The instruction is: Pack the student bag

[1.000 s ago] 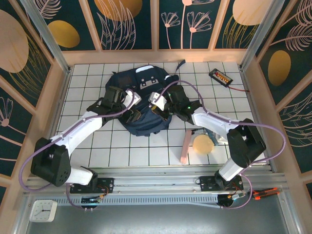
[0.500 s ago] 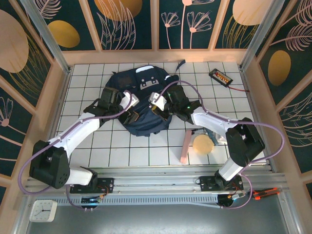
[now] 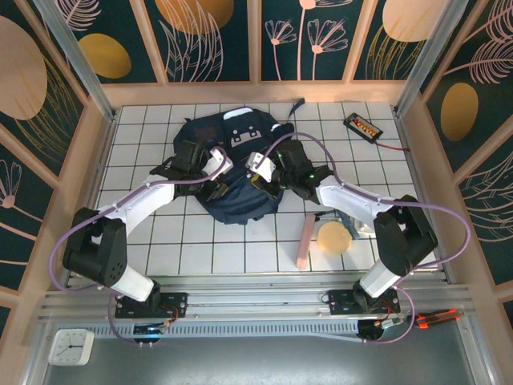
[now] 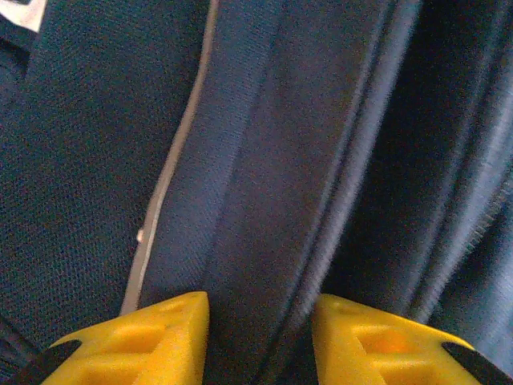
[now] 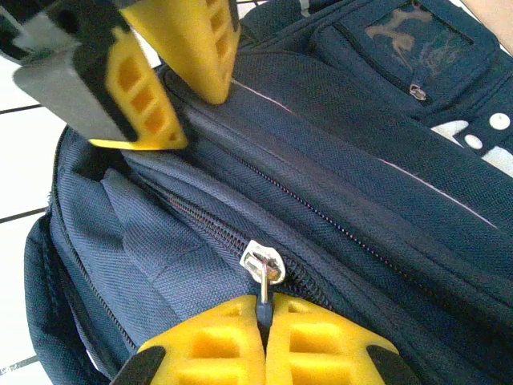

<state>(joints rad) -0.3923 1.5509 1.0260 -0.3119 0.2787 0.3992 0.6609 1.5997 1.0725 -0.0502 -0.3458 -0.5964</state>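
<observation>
Two tools, with one bag (image 3: 240,132) under both, lying on the table (image 3: 160,241). The right tool (image 5: 264,321) is pinched tight on the one zipper pull (image 5: 262,263). The left tool (image 4: 260,309), just beside it, stands narrow astride a fold of the bag; whether it grips, I cannot tell. Right of the right tool lie one pink bar (image 3: 304,241) and one tan disc (image 3: 333,237); farther off, one black device (image 3: 362,126).
</observation>
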